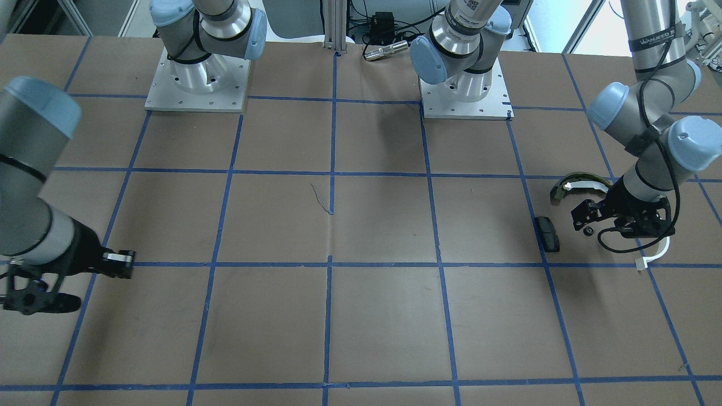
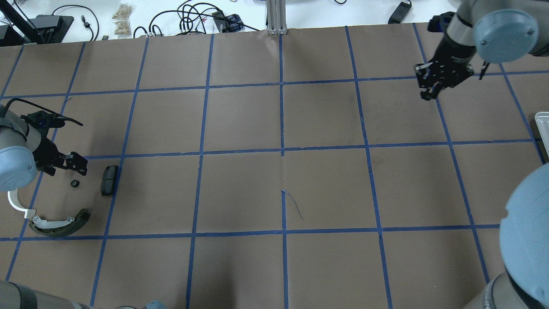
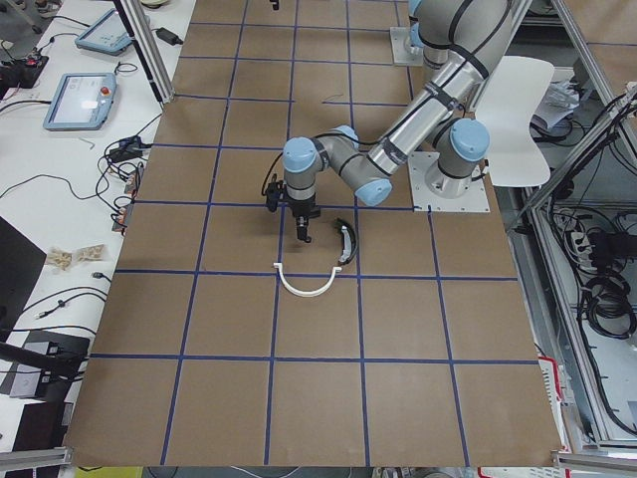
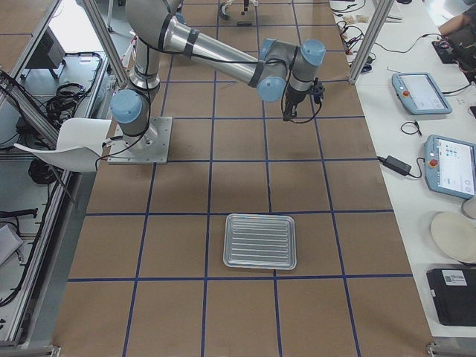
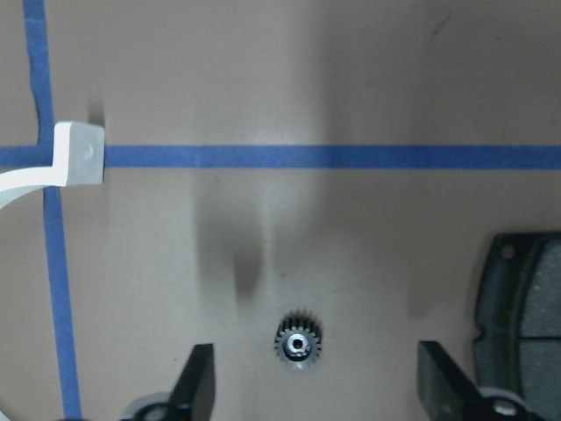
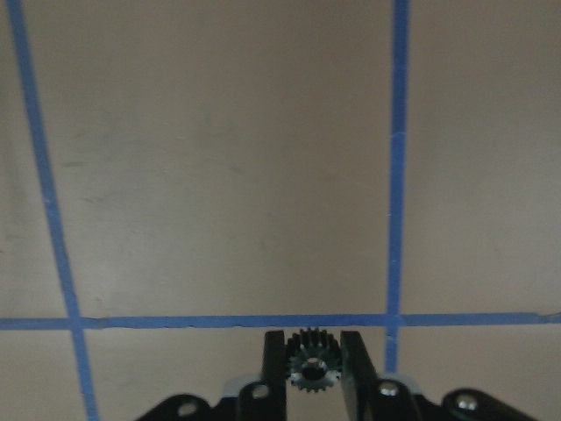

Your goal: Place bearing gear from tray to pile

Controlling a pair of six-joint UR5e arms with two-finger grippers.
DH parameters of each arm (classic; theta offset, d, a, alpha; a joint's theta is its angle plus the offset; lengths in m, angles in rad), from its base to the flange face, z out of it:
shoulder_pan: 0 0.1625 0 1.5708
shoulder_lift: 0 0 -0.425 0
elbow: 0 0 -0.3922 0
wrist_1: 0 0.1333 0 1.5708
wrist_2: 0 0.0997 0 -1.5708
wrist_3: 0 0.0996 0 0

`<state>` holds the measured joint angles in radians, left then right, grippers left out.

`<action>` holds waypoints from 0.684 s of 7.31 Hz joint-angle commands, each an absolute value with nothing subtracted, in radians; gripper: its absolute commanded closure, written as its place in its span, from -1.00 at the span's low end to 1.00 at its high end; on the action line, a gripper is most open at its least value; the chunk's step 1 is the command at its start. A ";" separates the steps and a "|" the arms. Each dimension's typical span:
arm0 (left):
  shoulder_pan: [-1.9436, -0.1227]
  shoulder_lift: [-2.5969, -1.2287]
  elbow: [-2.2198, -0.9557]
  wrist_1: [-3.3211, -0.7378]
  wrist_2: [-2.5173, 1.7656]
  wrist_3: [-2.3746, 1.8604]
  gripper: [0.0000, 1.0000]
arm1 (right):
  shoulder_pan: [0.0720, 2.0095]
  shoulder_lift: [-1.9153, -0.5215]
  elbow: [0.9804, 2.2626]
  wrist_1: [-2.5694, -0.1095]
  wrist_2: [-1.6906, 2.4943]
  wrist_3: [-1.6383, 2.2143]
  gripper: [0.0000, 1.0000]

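My left gripper (image 2: pixel 79 165) is open and hovers low over the pile at the table's left end. A small black bearing gear (image 5: pixel 298 340) lies on the paper between its spread fingers, touching neither; it also shows in the overhead view (image 2: pixel 74 183). Around it lie the black pad (image 2: pixel 109 180), the white arc (image 2: pixel 15 204) and the olive brake shoe (image 2: pixel 60 225). My right gripper (image 2: pixel 426 91) is at the far right, above the table, shut on a second black gear (image 6: pixel 313 361).
The ribbed metal tray (image 4: pixel 260 240) sits at the table's right end; only its rim (image 2: pixel 542 128) shows in the overhead view. Both arm bases (image 1: pixel 197 84) stand at the robot's side. Cables and tablets lie on the operators' bench beyond the table.
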<state>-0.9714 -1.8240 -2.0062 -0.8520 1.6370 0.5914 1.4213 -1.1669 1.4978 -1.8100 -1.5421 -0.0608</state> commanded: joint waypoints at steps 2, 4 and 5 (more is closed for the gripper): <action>-1.231 -1.720 -1.761 -1.278 1.628 0.204 -1.00 | 1.717 -1.158 1.497 -1.876 -1.508 0.368 1.00; -1.406 -1.668 -1.620 -1.438 1.579 -0.033 -1.00 | 1.856 -1.140 1.506 -1.951 -1.418 0.579 1.00; -1.498 -1.649 -1.555 -1.519 1.551 -0.163 -1.00 | 1.905 -1.129 1.531 -1.957 -1.416 0.604 1.00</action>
<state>-1.3816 -1.6776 -1.6403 -1.4185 1.5881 -0.0013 1.8322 -1.1420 1.5100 -1.9354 -1.4356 0.5321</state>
